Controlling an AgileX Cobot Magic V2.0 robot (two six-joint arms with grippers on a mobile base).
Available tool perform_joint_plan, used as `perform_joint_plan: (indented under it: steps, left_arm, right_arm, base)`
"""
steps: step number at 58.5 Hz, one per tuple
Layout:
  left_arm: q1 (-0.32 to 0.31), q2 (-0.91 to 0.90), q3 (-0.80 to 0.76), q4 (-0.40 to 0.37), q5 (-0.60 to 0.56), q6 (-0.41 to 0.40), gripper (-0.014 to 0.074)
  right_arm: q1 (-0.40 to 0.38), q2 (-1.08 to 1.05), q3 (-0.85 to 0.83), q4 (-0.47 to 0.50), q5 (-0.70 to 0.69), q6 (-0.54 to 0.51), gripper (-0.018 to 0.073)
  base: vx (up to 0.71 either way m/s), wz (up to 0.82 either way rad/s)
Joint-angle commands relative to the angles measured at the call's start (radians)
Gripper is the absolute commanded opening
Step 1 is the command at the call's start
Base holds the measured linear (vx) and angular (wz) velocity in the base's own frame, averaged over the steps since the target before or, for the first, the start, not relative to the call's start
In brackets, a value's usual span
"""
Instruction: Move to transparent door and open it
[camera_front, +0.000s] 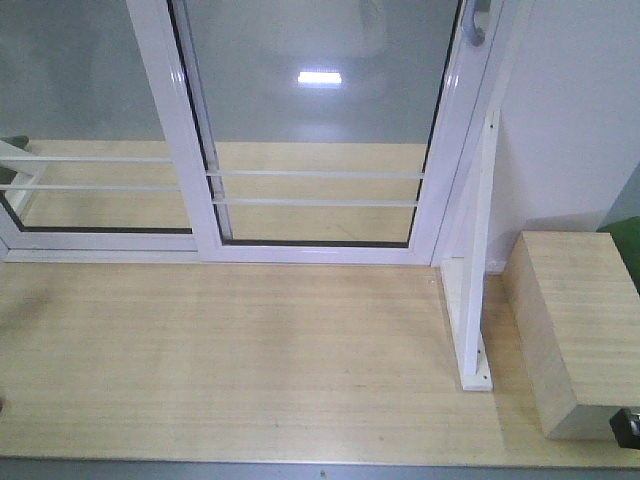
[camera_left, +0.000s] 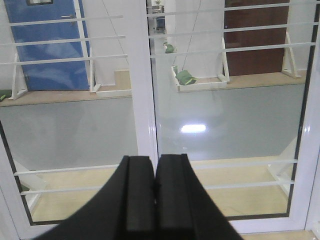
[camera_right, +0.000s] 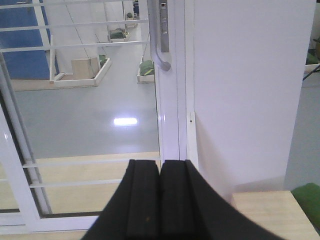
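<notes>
Left end effector (camera_left: 155, 197), right end effector (camera_right: 161, 200) pinched together; transparent door (camera_front: 320, 120) handle (camera_right: 163, 64) untouched.

Left gripper (camera_left: 154, 167) sat low centre, black fingers (camera_left: 139, 190) pressed together with nothing between them. Ahead, a white stile (camera_left: 142, 100) split two glass panels, the transparent door (camera_left: 230, 115) on the right, crossed by thin white bars (camera_left: 240, 162). Through the glass: grey floor (camera_left: 75, 130) with light glare, blue door (camera_left: 45, 45) upper left, dark red door (camera_left: 255, 50) upper right.

free air before handle (camera_right: 163, 35) | wall panel (camera_right: 245, 90) just right | wooden block (camera_front: 575, 330) low right
</notes>
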Motion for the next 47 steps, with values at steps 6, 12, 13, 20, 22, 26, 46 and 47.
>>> perform_joint_plan:
  steps: [6, 12, 13, 20, 22, 26, 46, 47]
  left_arm:
    - [-0.007, -0.014, 0.015, -0.007, -0.085, -0.006, -0.0006]
    - [-0.007, -0.014, 0.015, -0.007, -0.085, -0.006, -0.0006]
    - [-0.007, -0.014, 0.015, -0.007, -0.085, -0.006, -0.0006]
    - [-0.007, -0.014, 0.015, -0.007, -0.085, -0.006, -0.0006]
    - [-0.007, -0.014, 0.015, -0.007, -0.085, -0.006, -0.0006]
    - [-0.007, -0.014, 0.015, -0.007, -0.085, -0.006, -0.0006]
    - [-0.007, -0.014, 0.015, -0.007, -0.085, -0.006, -0.0006]
    - [-0.007, -0.014, 0.015, -0.007, -0.085, -0.006, -0.0006]
  right_arm:
    - [-0.004, -0.015, 0.003, 0.001, -0.081, -0.005, -0.0006]
    - [-0.004, -0.015, 0.003, 0.001, -0.081, -0.005, -0.0006]
    - [-0.004, -0.015, 0.003, 0.001, -0.081, -0.005, -0.0006]
    - [-0.004, -0.015, 0.003, 0.001, -0.081, -0.005, -0.0006]
    - [-0.004, -0.015, 0.003, 0.001, -0.081, -0.005, -0.0006]
    - [-0.004, -0.015, 0.003, 0.001, -0.081, -0.005, -0.0006]
    - [-0.004, -0.015, 0.003, 0.001, -0.081, -0.005, -0.0006]
    - [-0.004, -0.015, 0.003, 0.001, -0.081, -0.005, -0.0006]
  base:
    - [0.45, 0.02]
    - [0.43, -0.01]
    - [0.42, -0.02]
    - [0.40, -0.03]
    - [0.37, -0.02]
    - [0.36, -0.02]
    - [0.28, -0.02]
    - [0.22, -0.01]
